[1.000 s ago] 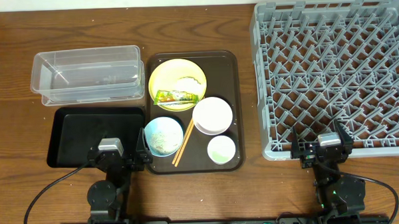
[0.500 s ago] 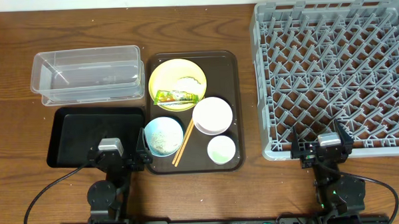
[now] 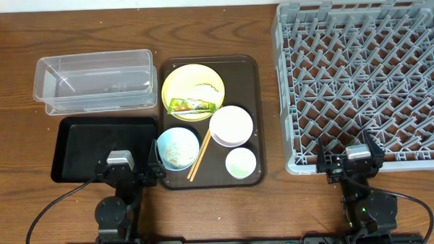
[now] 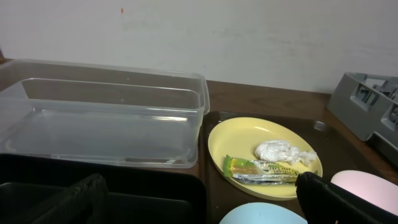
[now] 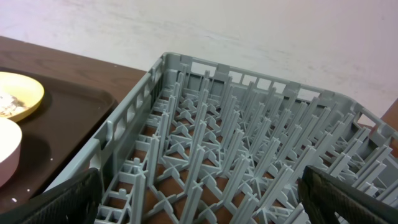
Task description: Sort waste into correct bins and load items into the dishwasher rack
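On the brown serving tray (image 3: pixel 251 70) a yellow plate (image 3: pixel 183 83) carries the green-and-yellow wrapper (image 3: pixel 191 105) and a white tissue (image 3: pixel 205 92); both also show in the left wrist view, wrapper (image 4: pixel 258 171) and tissue (image 4: pixel 280 151). A white bowl (image 3: pixel 231 126), a light blue bowl (image 3: pixel 177 147) with pale bits inside, a pale cup (image 3: pixel 241 162) and chopsticks (image 3: pixel 198 155) lie there too. My left gripper (image 3: pixel 127 168) is open and empty, near the black tray (image 3: pixel 95 144). My right gripper (image 3: pixel 349 161) is open and empty at the grey rack's (image 3: pixel 364 80) front edge.
The clear tub (image 3: pixel 94 81) stands behind the black tray, left of the serving tray. The rack fills the right side and the right wrist view (image 5: pixel 249 137). Bare wooden table lies between the serving tray and the rack.
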Robot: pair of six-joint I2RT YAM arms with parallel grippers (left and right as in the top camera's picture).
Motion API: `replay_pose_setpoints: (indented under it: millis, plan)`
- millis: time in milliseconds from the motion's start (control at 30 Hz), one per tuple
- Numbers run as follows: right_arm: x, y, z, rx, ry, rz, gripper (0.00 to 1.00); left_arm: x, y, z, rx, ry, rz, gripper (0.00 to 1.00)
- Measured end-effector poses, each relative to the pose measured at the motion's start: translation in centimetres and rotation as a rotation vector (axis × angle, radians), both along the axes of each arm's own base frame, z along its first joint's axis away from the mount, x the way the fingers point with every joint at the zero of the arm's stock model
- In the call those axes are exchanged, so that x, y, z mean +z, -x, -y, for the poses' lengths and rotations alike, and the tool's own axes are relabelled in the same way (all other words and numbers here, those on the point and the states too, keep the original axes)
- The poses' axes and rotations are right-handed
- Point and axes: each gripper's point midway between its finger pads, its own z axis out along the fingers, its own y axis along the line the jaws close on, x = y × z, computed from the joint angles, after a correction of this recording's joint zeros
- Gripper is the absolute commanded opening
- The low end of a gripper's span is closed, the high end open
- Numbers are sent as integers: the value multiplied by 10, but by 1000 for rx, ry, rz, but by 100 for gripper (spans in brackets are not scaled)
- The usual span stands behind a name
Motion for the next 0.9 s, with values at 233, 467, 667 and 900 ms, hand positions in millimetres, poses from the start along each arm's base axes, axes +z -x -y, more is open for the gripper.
replay_pose_setpoints:
  millis: [233,467,667,900]
  plan:
    - [0,0,0,0,0,0,99,0,0,0,0,0,0,99]
    - [0,0,0,2,0,0,99,0,0,0,0,0,0,99]
    - [1,0,-3,13,-27,2,99,0,0,0,0,0,-1,99]
    - [-1,0,-3,7,-161,-21,99,-3,3,0,0,-1,-46,99]
